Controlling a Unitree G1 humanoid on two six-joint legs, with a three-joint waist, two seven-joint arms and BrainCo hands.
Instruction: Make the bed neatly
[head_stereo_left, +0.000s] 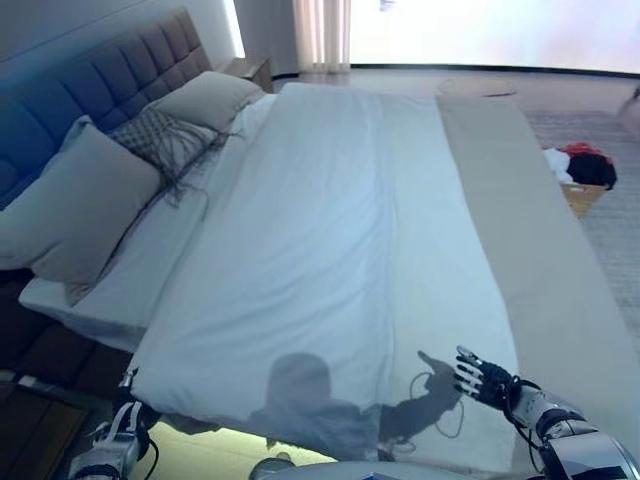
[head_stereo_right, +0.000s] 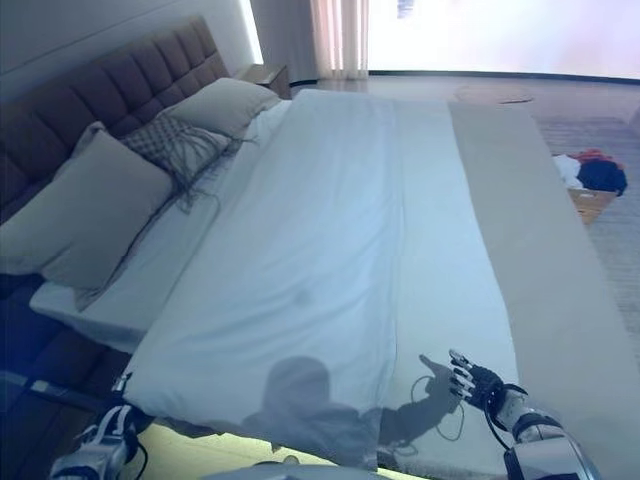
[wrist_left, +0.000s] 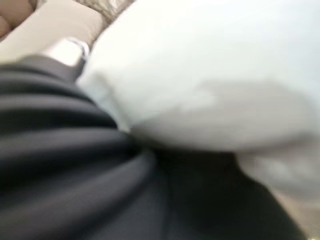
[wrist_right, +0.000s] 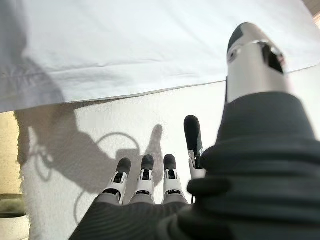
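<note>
A white duvet (head_stereo_left: 320, 230) lies spread flat over the bed, with a beige cover (head_stereo_left: 540, 250) showing along its right side. Three pillows stand at the headboard on the left: a large beige one (head_stereo_left: 80, 205), a patterned one (head_stereo_left: 160, 140) and another beige one (head_stereo_left: 205, 100). My right hand (head_stereo_left: 480, 378) is open with straight fingers just above the white strip beside the beige cover at the near right; its wrist view shows the fingers (wrist_right: 145, 180) short of the duvet's edge (wrist_right: 125, 45). My left hand (head_stereo_left: 120, 430) is low at the duvet's near left corner; its wrist view shows blurred duvet (wrist_left: 210, 75), a large dark area and a beige pillow.
A padded headboard (head_stereo_left: 120, 70) runs along the left. A nightstand (head_stereo_left: 250, 68) stands at the far corner. A basket of clothes (head_stereo_left: 583, 180) sits on a rug to the right of the bed. Floor shows below the near bed edge.
</note>
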